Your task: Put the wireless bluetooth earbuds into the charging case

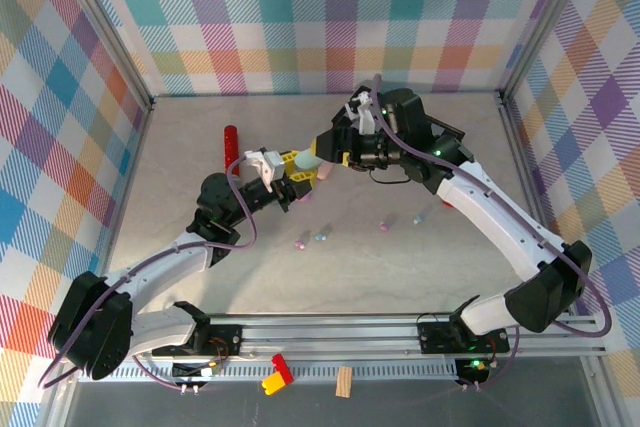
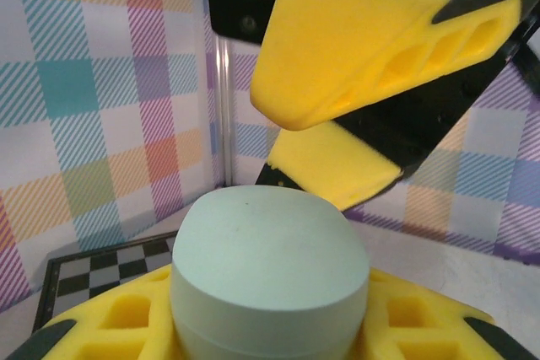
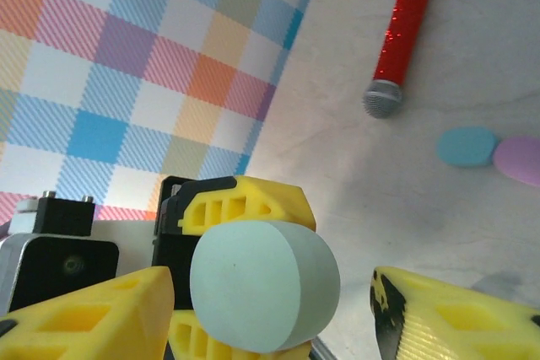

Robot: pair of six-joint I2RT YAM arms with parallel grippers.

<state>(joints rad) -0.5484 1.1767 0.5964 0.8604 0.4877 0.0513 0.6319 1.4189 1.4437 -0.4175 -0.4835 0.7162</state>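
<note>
**Earbuds loose on the table, mint case in the left grip**

Scattered on the pale tabletop (image 1: 180,147): the wireless bluetooth earbuds (image 1: 322,236), tiny pastel bits in a ragged row between the two arms, well apart from any finger. Past that row, the mint charging case (image 1: 312,160), lid down, clamped between the yellow fingers (image 2: 110,326) of the left gripper (image 1: 298,172). Facing it, the right gripper (image 3: 270,318) with jaws spread, one yellow finger on either side of the case's rounded end, the right-hand one clearly off it. Farther out on the table: a red glittery stick (image 3: 405,27) with a grey tip, and a blue oval piece (image 3: 466,147) just beside a purple oval piece (image 3: 519,160). All round, plaid walls (image 1: 300,17).
</note>
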